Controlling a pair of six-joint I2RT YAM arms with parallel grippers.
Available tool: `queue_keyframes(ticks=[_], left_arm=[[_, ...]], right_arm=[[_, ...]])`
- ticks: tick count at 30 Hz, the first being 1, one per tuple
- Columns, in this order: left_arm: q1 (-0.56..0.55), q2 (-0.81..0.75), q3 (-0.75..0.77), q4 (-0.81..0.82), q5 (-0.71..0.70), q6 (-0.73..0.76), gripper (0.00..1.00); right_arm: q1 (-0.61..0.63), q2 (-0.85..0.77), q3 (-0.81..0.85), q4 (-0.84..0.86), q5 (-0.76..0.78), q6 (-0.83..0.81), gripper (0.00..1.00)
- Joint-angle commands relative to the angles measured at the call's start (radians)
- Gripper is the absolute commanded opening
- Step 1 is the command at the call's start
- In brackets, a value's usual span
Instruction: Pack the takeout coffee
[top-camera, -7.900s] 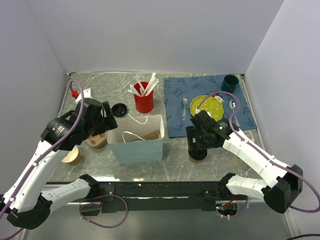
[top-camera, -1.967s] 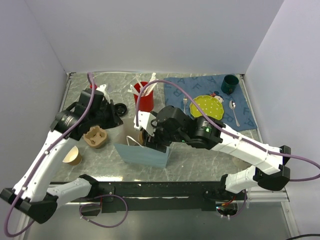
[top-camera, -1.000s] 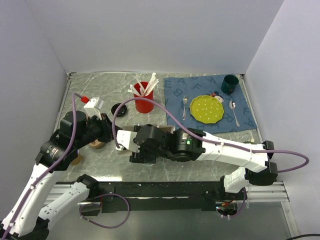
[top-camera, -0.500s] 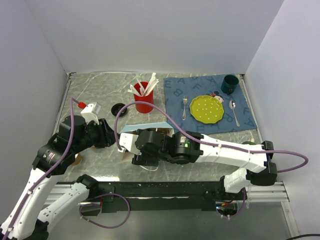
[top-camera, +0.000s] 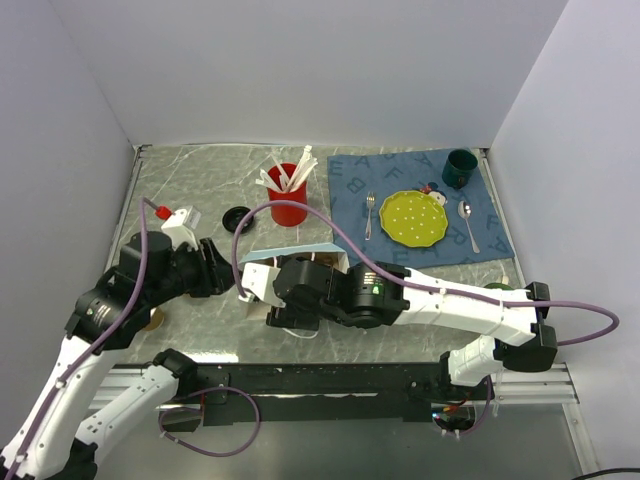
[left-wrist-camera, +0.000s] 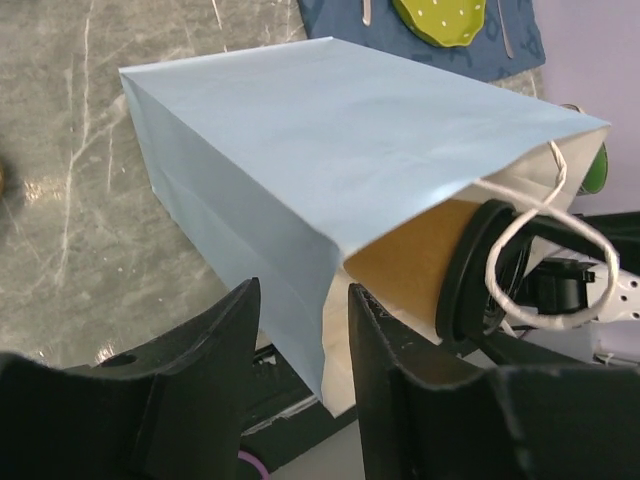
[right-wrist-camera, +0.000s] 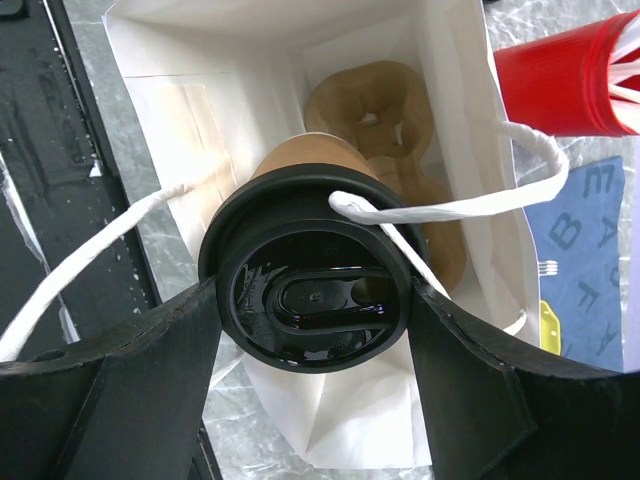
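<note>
So the left gripper (left-wrist-camera: 302, 300) is just closing. Its fingers were wide open a second ago, and now they're closing with the bag rim still loose between them. The bag is tipped on its side. The right gripper (right-wrist-camera: 312, 300) is clamped on the coffee (right-wrist-camera: 300, 160), which sits sideways in the bag's mouth, in front of a cup tray (right-wrist-camera: 380, 110), with the bag's handle (right-wrist-camera: 450, 210) draped over its lid. I'd say it's nearly packed, but nothing's steadying the bag yet.

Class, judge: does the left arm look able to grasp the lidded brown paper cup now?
Probably not: the light blue paper bag walls the cup in, and the right end effector grips its lid.
</note>
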Motion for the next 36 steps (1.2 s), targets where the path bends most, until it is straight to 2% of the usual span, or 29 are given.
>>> queue_keyframes(ticks=[1, 6, 12, 16, 20, 36], left_arm=[[0.002, -0.018, 0.019, -0.035, 0.026, -0.066, 0.45], [0.002, -0.039, -0.021, -0.037, 0.057, -0.113, 0.43], [0.002, -0.053, -0.084, 0.043, 0.036, -0.111, 0.41], [0.002, -0.046, -0.114, 0.083, 0.062, -0.094, 0.12], [0.002, -0.085, -0.15, 0.1, 0.098, -0.1, 0.02], [0.002, -0.187, -0.225, 0.18, 0.21, -0.08, 0.01]], right_arm=[[0.005, -0.01, 0.063, -0.001, 0.04, 0.006, 0.38], [0.005, -0.002, 0.072, -0.01, 0.049, -0.006, 0.37], [0.004, -0.001, 0.076, -0.023, 0.038, -0.017, 0.37], [0.004, -0.012, 0.064, -0.037, 0.072, -0.052, 0.37], [-0.015, -0.027, 0.06, -0.041, 0.129, -0.133, 0.36], [-0.028, -0.081, -0.075, -0.05, 0.084, -0.374, 0.36]])
